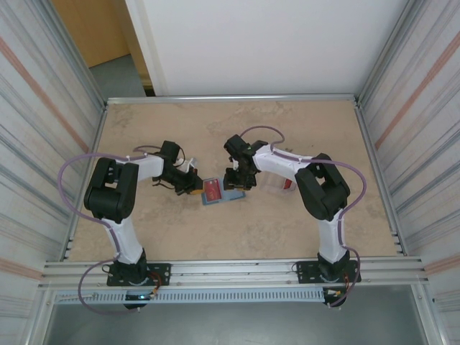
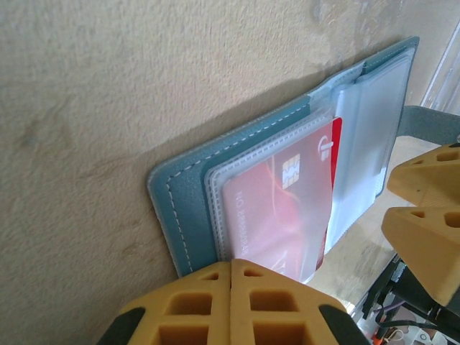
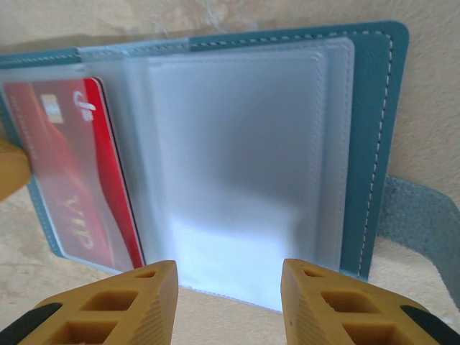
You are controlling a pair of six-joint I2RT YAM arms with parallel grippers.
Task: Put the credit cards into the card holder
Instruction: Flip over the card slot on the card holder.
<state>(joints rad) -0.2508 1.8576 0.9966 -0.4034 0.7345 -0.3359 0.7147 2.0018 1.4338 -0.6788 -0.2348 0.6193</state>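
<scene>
Your left end effector (image 2: 230,277) has its yellow fingers pressed together at the near edge of the open teal card holder (image 1: 228,195), which lies flat at the middle of the desk (image 1: 287,129). Whether those fingers nip the sleeve cannot be told. A red credit card (image 2: 280,201) sits inside a clear sleeve on the holder's left half. Your right end effector (image 3: 226,269) hangs over the right half, fingers spread and holding nothing.

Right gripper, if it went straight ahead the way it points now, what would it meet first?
Probably the clear sleeve of the open card holder, lying directly ahead of the open right gripper; depth is unclear.
</scene>
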